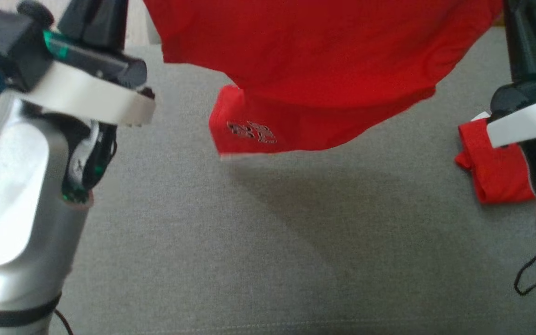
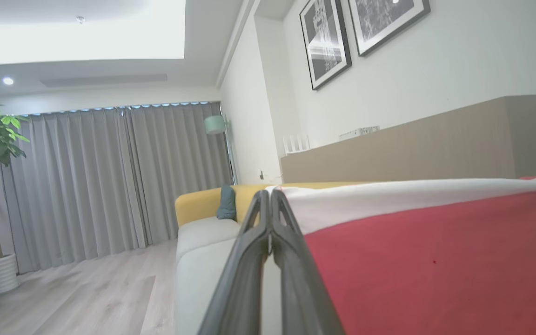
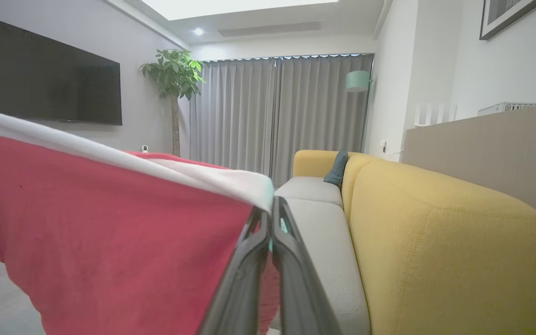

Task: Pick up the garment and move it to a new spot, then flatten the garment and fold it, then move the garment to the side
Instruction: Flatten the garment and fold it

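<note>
The garment [image 1: 324, 60] is red with a white hem band and a small printed logo [image 1: 251, 131]. It hangs spread in the air above the grey sofa seat [image 1: 296, 242], and its lowest fold casts a shadow there. In the left wrist view my left gripper [image 2: 271, 191] is shut on the white band [image 2: 389, 200] at one corner. In the right wrist view my right gripper [image 3: 271, 201] is shut on the band [image 3: 193, 174] at the other corner. A separate folded red cloth lies on the seat beside my right wrist.
The sofa has a yellow back [image 3: 435, 232] and a teal cushion [image 3: 338, 167] at its far end. Pale wooden floor [image 2: 86, 293] lies beside it, with grey curtains [image 2: 110, 177], a potted plant [image 3: 173, 79] and a wall TV [image 3: 49, 74] beyond.
</note>
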Robot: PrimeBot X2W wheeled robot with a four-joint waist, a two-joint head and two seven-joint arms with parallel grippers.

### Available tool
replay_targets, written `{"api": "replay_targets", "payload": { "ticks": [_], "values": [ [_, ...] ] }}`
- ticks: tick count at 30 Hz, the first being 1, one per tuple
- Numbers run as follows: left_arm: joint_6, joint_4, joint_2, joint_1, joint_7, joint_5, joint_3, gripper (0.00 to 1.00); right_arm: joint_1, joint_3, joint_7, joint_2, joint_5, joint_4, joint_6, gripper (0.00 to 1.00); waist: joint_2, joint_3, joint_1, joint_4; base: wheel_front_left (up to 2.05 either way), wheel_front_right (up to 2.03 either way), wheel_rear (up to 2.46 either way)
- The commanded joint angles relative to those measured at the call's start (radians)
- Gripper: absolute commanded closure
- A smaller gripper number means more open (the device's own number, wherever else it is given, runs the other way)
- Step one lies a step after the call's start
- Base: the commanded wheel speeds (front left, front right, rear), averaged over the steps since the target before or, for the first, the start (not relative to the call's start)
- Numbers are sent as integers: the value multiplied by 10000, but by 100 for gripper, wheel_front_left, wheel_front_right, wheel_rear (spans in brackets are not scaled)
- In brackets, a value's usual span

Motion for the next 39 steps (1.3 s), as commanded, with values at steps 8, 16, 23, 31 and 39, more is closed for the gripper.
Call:
{"api": "replay_targets", "payload": {
  "ticks": [8, 16, 23, 31, 39],
  "values": [
    [-193, 737, 103, -1205, 36, -223, 414, 100, -846, 334, 329, 8, 392, 127, -9, 100, -1, -110, 0, -68, 0, 0, 0],
    [-684, 3126, -314, -2719, -839, -385, 366, 100, -2334, 832, -119, 260, 764, 1899, -9, 100, -1, 688, 0, -116, 0, 0, 0],
    [-1022, 6088, -674, -4799, -2019, -220, 443, 100, -4629, 1744, -1496, 691, 992, 4545, -9, 100, -1, 1195, 0, -199, 0, 0, 0],
    [-1310, 7993, -971, -6317, -2342, 223, 543, 100, -6766, 2894, -3813, 1264, 1170, 7672, -9, 100, -1, 1850, 0, -300, 0, 0, 0],
    [-1569, 9268, -1697, -5259, -2348, -75, 1056, 100, -7022, 4228, -4983, 1528, 1678, 10332, -9, 100, -1, 2838, 0, -118, 0, 0, 0]
  ]
}}
